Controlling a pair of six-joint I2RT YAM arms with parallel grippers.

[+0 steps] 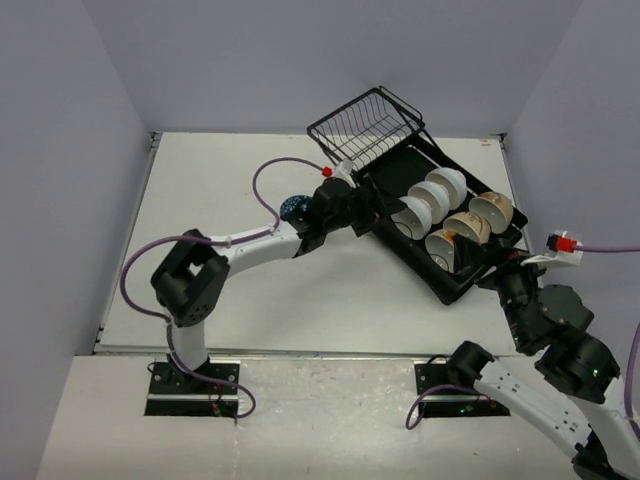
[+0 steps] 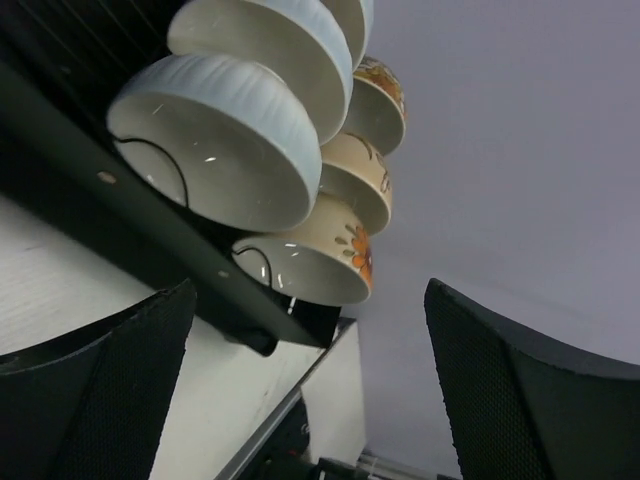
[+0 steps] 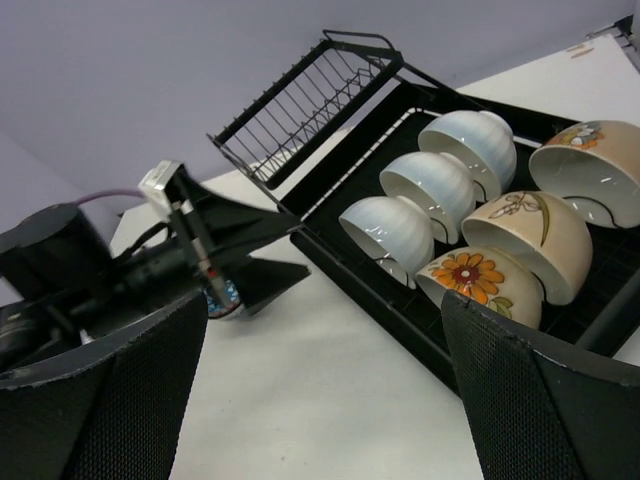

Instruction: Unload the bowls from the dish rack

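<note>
The black dish rack (image 1: 411,165) lies at the right of the table, its wire basket (image 1: 365,125) at the far end. It holds three white bowls (image 1: 418,212) in one row and three cream patterned bowls (image 1: 465,230) beside them, all on edge. A blue-patterned bowl (image 1: 291,206) sits on the table behind my left arm. My left gripper (image 1: 371,216) is open and empty at the rack's left rim, close to the nearest white bowl (image 2: 215,150). My right gripper (image 1: 490,264) is open and empty high above the rack's near end, well clear of the bowls.
The rack's rim (image 2: 150,235) runs between my left fingers and the bowls. In the right wrist view the left gripper (image 3: 250,255) shows beside the rack (image 3: 365,297), with the blue bowl (image 3: 222,300) behind it. Grey walls enclose the table.
</note>
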